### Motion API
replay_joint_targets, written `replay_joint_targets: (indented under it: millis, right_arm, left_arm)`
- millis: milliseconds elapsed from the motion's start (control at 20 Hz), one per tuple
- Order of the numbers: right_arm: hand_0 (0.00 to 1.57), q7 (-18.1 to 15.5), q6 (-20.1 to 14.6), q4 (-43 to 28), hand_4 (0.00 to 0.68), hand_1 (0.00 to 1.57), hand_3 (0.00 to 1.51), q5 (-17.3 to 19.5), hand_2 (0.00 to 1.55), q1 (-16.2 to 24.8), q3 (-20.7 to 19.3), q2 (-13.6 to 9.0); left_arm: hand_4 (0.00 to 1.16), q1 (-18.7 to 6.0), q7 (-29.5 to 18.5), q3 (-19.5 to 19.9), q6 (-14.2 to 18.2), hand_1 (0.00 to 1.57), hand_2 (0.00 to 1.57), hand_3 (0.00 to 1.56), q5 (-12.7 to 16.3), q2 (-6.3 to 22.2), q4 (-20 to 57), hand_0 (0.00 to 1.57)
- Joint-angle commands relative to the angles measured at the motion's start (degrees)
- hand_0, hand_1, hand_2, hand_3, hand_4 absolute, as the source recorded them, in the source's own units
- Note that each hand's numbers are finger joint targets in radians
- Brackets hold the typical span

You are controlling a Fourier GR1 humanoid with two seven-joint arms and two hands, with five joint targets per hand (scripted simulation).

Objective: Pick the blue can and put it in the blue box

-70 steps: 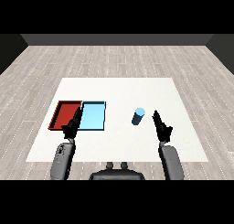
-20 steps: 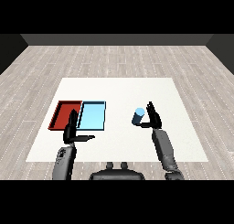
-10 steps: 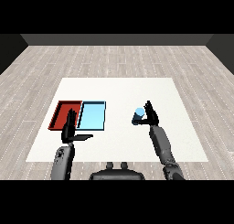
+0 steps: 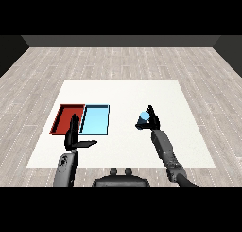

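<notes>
The blue can (image 4: 142, 119) stands upright on the white table (image 4: 123, 91), right of the two trays. My right hand (image 4: 152, 120) is against the can's right side, its fingers pointing straight up and the can showing at their left. The can rests on the table. The light blue tray (image 4: 96, 119) lies left of the can with nothing in it. My left hand (image 4: 73, 133) is raised near the trays' front edge, fingers straight and thumb stretched to the right, holding nothing.
The red tray (image 4: 64, 116) lies beside the blue tray on its left, and my left hand's fingers overlap its near right corner in the view. White table surface stretches between the blue tray and the can.
My right hand has come in from the right and closed the gap to the can's side. The can stays where it was. The left hand has barely moved.
</notes>
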Motion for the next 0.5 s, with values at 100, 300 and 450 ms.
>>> replay_joint_targets:
  millis: [100, 300, 450]
  right_arm:
    - [0.0, -0.1, -0.5, 0.7, 0.0, 0.0, 0.0, -0.9, 0.0, -0.3, 0.4, 1.5]
    - [0.0, 1.5, 2.1, -1.8, 0.0, 0.0, 0.0, -2.1, 0.0, 1.1, 0.4, -0.1]
    - [0.0, -2.6, 1.9, 6.8, 0.0, 0.0, 0.0, -1.9, 0.0, -3.7, -1.4, -1.2]
  left_arm:
    - [0.0, -2.0, 3.4, 2.4, -1.6, 0.0, 0.0, 0.0, 1.8, 2.7, -1.0, 0.0]
    - [0.0, -7.2, 2.4, 1.8, 0.5, 0.0, 0.0, 0.0, 0.4, 1.1, 3.9, 0.0]
    - [0.0, 1.4, 0.3, -0.6, -1.0, 0.0, 0.0, 0.0, -0.1, 0.3, -1.8, 0.0]
